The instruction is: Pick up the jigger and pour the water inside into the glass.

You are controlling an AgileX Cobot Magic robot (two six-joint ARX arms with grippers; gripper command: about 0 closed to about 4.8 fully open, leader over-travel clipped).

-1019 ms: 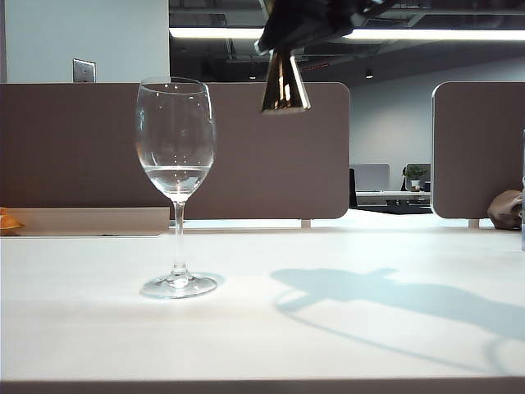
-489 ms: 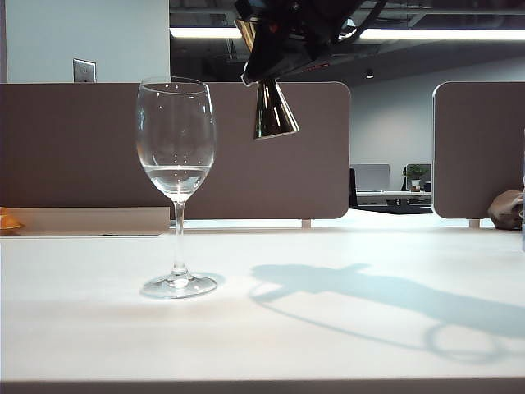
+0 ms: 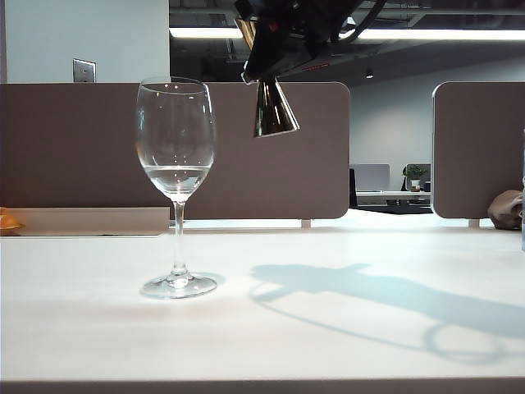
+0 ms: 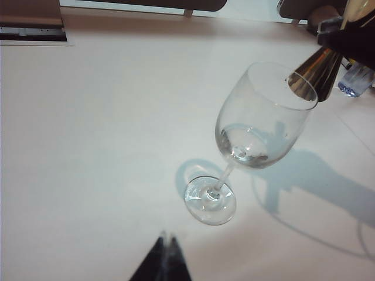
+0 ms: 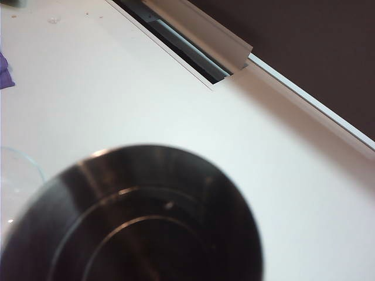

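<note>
Right now my right gripper [image 3: 283,41] clamps the shiny gold hourglass metal jigger [image 3: 273,109] at 2 o'clock of the tall clear stemmed glass [image 3: 175,176], left gripper [image 4: 163,263] idle w/ tips pinched together; a careless swing could clip the rim & topple it.

The right gripper [image 3: 275,61] hangs high at the top of the exterior view, just right of the middle, a dark mass with cables trailing up and to the right; its jaws are clamped on the jigger [image 3: 272,111], which hangs below it with the wide mouth down, slightly tilted; in the right wrist view the jigger's round mouth fills the foreground and hides the jaws. The left gripper [image 4: 164,257] shows only as two dark fingertips pressed together, held above the bench.
</note>
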